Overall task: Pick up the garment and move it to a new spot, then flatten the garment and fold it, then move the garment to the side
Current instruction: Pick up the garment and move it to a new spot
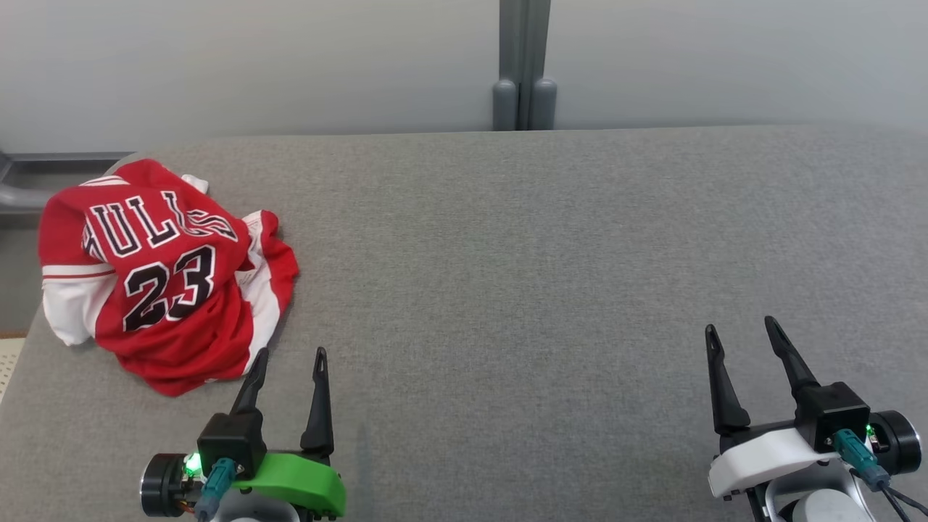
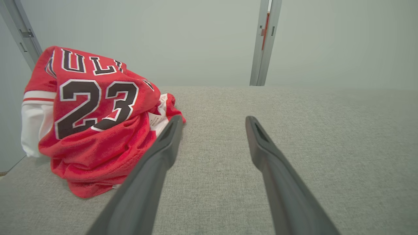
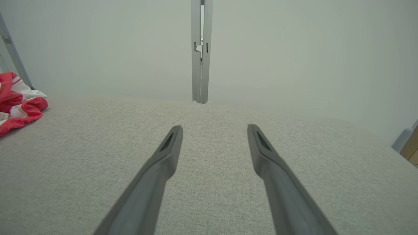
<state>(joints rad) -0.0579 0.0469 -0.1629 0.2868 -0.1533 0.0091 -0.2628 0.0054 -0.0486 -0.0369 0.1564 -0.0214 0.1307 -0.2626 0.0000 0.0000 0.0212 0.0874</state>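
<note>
The red mesh basketball jersey (image 1: 167, 275), white trim with black lettering and a big 23, is sitting in a crumpled heap at the far left of the grey fabric-topped bench (image 1: 507, 254), right up against its left edge. A white sleeve bit looks like it's drooping at that edge.

That's my main worry: a sloppy pinch that catches only the top layer could drag the heap sideways and tip it off the bench, or lift it as a twisted bundle that's a pain to flatten later.

Orientation-wise, the number side faces up, lettering toward the back wall and hem toward the robot, skewed a bit. It's too bunched to have a clean long axis, but the lump roughly runs from the back-left toward the near side.

The left gripper (image 1: 291, 353) is released, fingers spread, with one fingertip just beside the near hem. I can't tell if it's touching. The right gripper (image 1: 741, 325) is also spread wide with nothing in it, well apart from the jersey over bare bench.
</note>
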